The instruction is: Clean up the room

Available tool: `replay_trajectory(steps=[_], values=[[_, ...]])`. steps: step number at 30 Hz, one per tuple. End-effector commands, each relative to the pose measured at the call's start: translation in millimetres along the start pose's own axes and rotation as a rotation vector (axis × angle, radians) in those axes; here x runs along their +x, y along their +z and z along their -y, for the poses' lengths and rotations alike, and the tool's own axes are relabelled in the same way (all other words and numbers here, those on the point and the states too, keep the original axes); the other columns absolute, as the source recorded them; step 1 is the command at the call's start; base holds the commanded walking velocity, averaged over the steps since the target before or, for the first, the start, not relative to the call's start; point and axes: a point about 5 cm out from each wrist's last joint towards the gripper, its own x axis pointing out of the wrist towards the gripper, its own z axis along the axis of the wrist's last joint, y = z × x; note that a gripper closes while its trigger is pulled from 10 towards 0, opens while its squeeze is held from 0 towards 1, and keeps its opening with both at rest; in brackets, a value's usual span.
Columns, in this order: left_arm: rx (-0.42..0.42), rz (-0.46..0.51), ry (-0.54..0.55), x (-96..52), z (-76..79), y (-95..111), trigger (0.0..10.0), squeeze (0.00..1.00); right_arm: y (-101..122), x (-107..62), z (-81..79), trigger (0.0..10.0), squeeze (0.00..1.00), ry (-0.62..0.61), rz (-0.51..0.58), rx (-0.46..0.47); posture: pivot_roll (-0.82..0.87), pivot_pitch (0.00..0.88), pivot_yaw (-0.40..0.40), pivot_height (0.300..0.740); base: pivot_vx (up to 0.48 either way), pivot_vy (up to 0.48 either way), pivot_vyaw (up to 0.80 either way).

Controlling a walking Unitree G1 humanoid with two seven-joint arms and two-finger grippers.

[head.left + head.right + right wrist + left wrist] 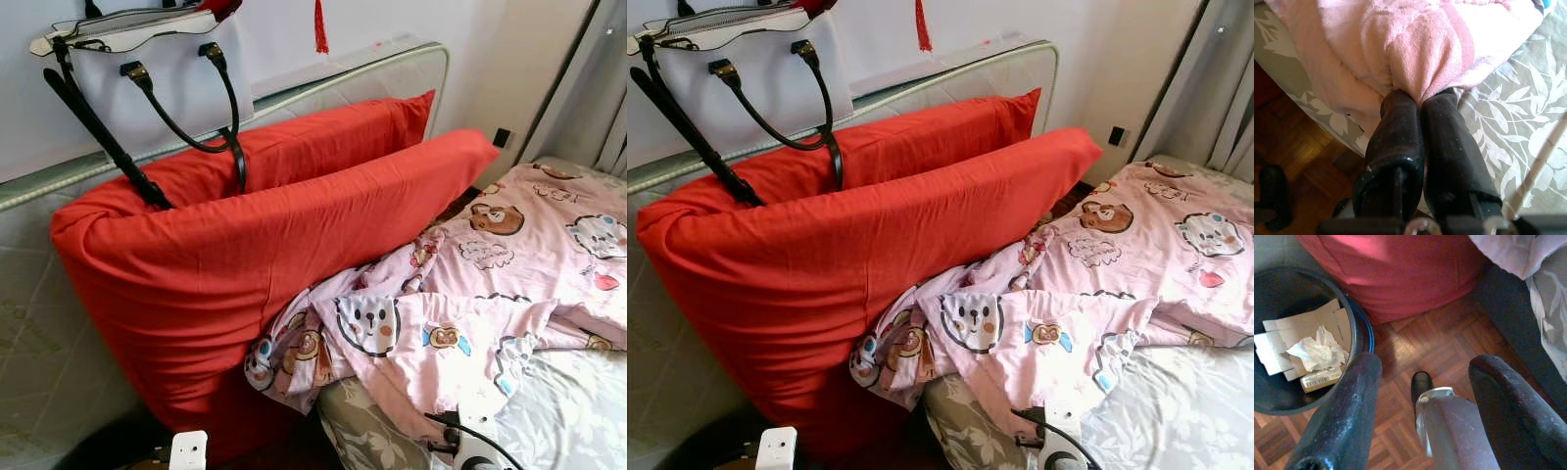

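Your right claw [1420, 105] is pinched tight on a fold of the pink blanket [1420, 44], its 2 fingers pressed together with the cloth bunched just ahead of the tips. The blanket lies rumpled over the bed [578, 411], heaped against the red cushion [255, 264] beyond the claw and trailing over the bed's near edge beside it.

The step in hand looks like straightening the blanket. To do it well, keep the pinch firm and draw the fold up and away from the cushion, so the heap unrolls flat instead of dragging as a lump. The bite looks shallow, so move slowly; thick fleece may slip out. Watch the black cable [480, 431] close by the wrist, which could snag.

The right arm reaches low over the bed's corner, claw pointing into the blanket from the floor side. Your left claw [1422, 377] hangs wide and empty over the wood floor [1449, 342], with the bin [1359, 333] of card and tissue just beside 1 finger and the cushion's foot ahead of it.
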Motion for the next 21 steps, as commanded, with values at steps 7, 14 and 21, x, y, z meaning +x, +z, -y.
replay_trajectory(steps=[7,14,21], values=[[0.014,-0.05,-0.002,-2.6,-4.4,-10.8,10.0,0.0,-7.8,-2.1,-2.7,10.0,0.0,-0.008,-0.012,0.0,-0.12,0.0,0.012,0.74,0.0,0.0,0.0],[0.01,-0.057,0.004,-3.1,-7.2,-12.3,10.0,0.0,-7.2,-2.1,-2.2,10.0,0.0,-0.014,-0.009,0.001,-0.11,0.012,0.009,0.74,0.0,0.0,0.0],[0.011,-0.066,0.003,-3.3,-7.7,-13.5,10.0,0.0,-6.3,-2.0,2.8,10.0,0.0,-0.04,-0.005,-0.003,-0.11,0.031,0.011,0.74,0.0,0.0,0.0]])
